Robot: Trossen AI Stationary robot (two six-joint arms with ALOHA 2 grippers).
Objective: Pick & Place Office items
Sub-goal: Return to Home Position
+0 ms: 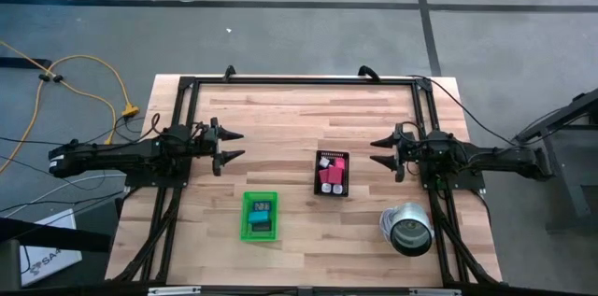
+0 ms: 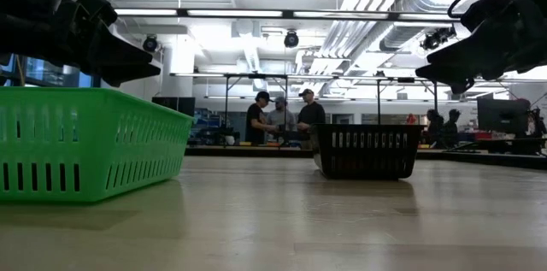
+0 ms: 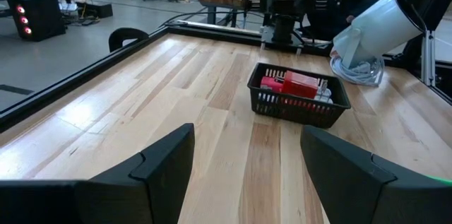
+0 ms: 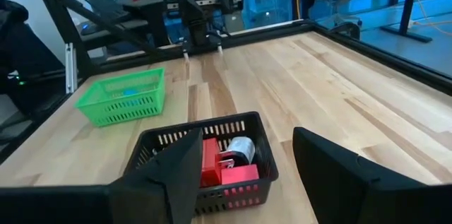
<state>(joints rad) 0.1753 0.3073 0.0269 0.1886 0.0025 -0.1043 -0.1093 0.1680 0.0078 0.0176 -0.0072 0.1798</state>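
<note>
A black tray (image 1: 333,175) near the table's middle holds pink, red and white office items (image 4: 226,162). A green tray (image 1: 260,215) toward the near edge holds a few dark and light blue items (image 1: 262,210). My left gripper (image 1: 235,145) hovers open at the table's left, pointing level toward the right. My right gripper (image 1: 379,151) hovers open at the right side, just right of the black tray, pointing left. Neither has anything between its fingers.
A shiny silver can (image 1: 407,229) lies on its side at the near right, its mouth toward the near edge. A black frame (image 1: 299,79) borders the table. Bare wood lies between the grippers and toward the far edge. People stand in the room beyond (image 2: 282,119).
</note>
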